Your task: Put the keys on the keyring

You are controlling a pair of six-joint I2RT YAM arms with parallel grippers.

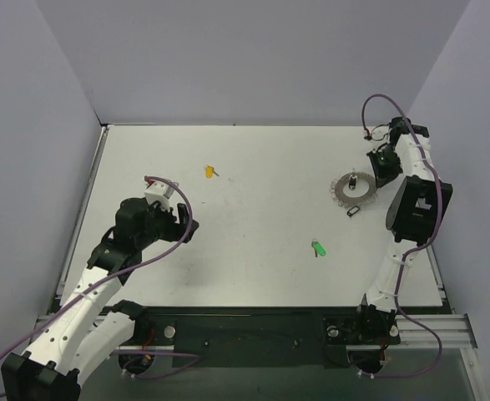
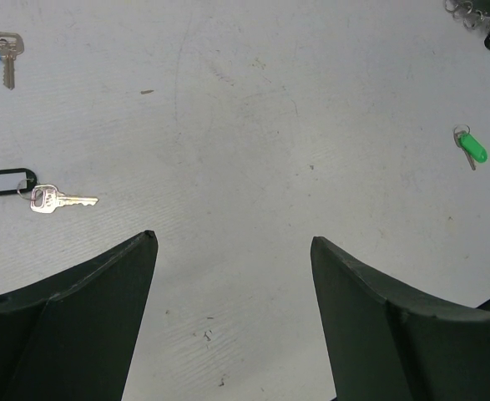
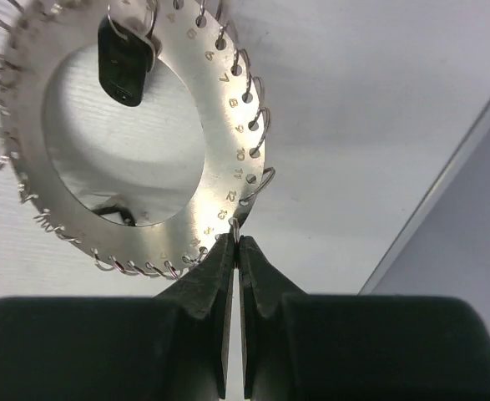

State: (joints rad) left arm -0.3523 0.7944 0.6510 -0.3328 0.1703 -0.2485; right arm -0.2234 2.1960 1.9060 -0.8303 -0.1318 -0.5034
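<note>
We judge the step in hand to be moving the keyring (image 3: 224, 117). The right hand (image 3: 237, 241) has its fingers pressed together at the ring's rim. A thin wire loop (image 3: 235, 224) seems to be nipped between the tips, though it is so fine that we cannot be sure of the hold. The left hand (image 2: 232, 241) hangs over the left part of the worktop (image 1: 253, 225), fingers spread wide and nothing between them.

The next move, as we see it, calls for that left hand to fetch a loose key. The green-headed key (image 1: 318, 248) lies nearest the ring, on its near-left side, well apart from both hands. A yellow-headed key (image 1: 210, 172) lies farther off, toward the far left-centre. Each key is tiny and lies flat, so the pick wants a low, exact pinch.

The keyring lies at the far right of the worktop. It is a broad flat disc of bright metal with a large round hole, stamped numbers along its rim and a small wire loop at each. A black tag (image 3: 123, 58) hangs from a loop across from the right hand.
</note>
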